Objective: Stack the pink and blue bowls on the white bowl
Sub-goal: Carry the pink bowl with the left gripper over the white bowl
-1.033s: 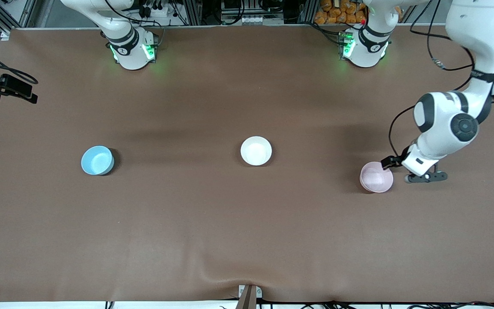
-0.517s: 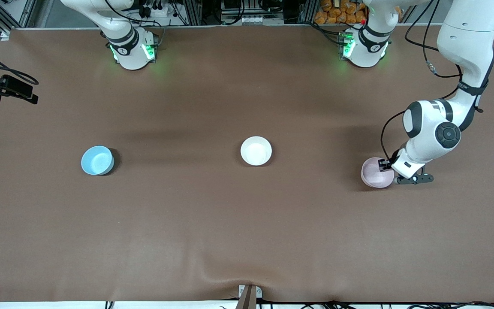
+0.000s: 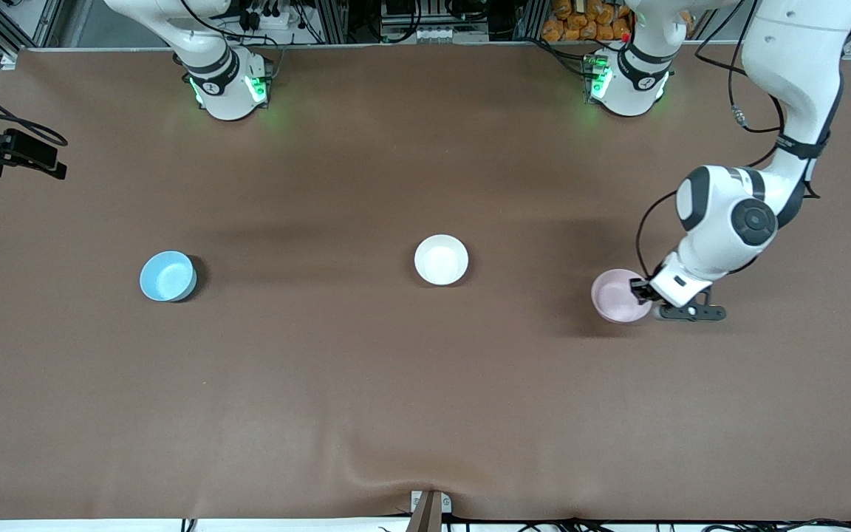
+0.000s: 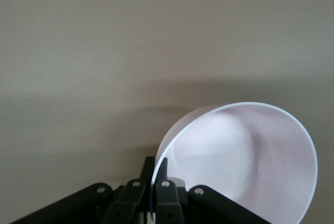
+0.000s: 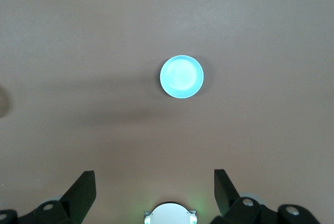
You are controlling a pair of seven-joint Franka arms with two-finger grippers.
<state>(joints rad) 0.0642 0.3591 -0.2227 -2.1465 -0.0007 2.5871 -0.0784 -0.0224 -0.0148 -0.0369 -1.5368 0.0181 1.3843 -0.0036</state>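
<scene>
Gripping the pink bowl [image 3: 620,295] by its rim at the front view's right, the left gripper [image 3: 645,290] has just clenched while the right gripper [image 5: 155,186] waits spread wide, high over the blue bowl [image 5: 181,77].

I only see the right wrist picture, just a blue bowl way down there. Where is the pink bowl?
Observer: The pink bowl is at the left arm's end of the table, pinched at its rim by the left gripper.
Operator: Is there a white one too?
Observer: Yes, the white bowl sits mid-table, between the pink one and the blue bowl, with nothing in it.
Operator: Where's my gripper?
Observer: The right gripper hangs open, high over the table.
</scene>
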